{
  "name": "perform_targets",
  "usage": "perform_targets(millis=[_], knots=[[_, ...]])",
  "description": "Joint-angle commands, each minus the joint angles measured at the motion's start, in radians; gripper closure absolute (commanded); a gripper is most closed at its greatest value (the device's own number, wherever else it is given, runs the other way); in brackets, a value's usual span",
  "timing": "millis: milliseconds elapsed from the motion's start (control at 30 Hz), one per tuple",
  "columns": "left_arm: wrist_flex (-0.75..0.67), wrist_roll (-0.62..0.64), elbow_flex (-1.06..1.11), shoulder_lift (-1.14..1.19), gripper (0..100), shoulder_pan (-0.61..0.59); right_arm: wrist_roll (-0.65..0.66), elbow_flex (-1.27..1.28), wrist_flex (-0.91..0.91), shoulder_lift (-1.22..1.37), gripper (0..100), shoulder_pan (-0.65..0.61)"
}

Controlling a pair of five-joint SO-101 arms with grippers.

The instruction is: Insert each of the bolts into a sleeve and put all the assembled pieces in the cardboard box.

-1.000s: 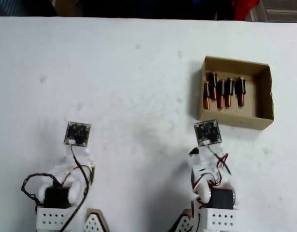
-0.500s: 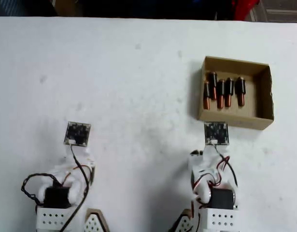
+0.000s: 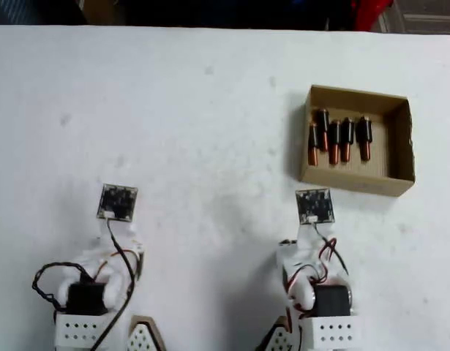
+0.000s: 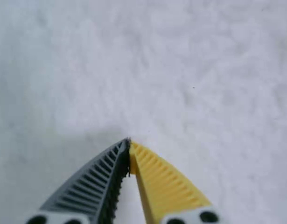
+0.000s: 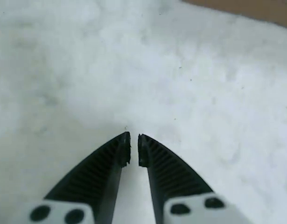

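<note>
A white, faintly mottled surface [image 3: 210, 110] runs out ahead of me to a dark strip of room behind. The box [image 3: 349, 180] sits on it ahead of my right arm [image 3: 312, 281], just beyond that arm's wrist camera, and its brown edge [image 5: 246, 8] shows close ahead of my right hand.

Five pieces [image 3: 334, 142] lie in the box side by side in a row, dark at one end and copper-coloured at the other, all pointing much the same way. Each looks like a bolt already seated in its sleeve, so I judge the task is at or near its end.

My left hand [image 4: 129, 142] is closed, its grey and yellow tips touching, with nothing between them. My right hand [image 5: 134, 149] is all but closed, with a thin slit between the black tips, and it holds nothing. Both hang just over the bare white surface.

I would expect the pieces to be small, light and stiff, with smooth round sides that roll and slip easily. I'd pinch one across the middle of the sleeve, square to its length, so the ribbed pads bite and the bolt isn't drawn out. Packed this closely, an end piece would be the easiest to take.
</note>
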Motion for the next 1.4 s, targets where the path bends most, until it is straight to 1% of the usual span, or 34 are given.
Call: perform_targets(millis=[0, 367, 700, 1367], knots=[[-0.026, -0.003, -0.003, -0.004, 98, 0.012, -0.009, 0.009, 0.005, -0.004, 98.1, -0.007], [-0.026, 0.000, -0.003, -0.004, 98, 0.008, -0.009, 0.009, 0.005, -0.004, 98.1, -0.005], [-0.026, 0.120, -0.002, -0.004, 98, 0.008, -0.009, 0.009, 0.005, -0.004, 98.1, -0.005], [-0.026, 0.124, -0.002, -0.004, 98, 0.010, -0.008, 0.009, 0.005, -0.004, 98.1, -0.005]])
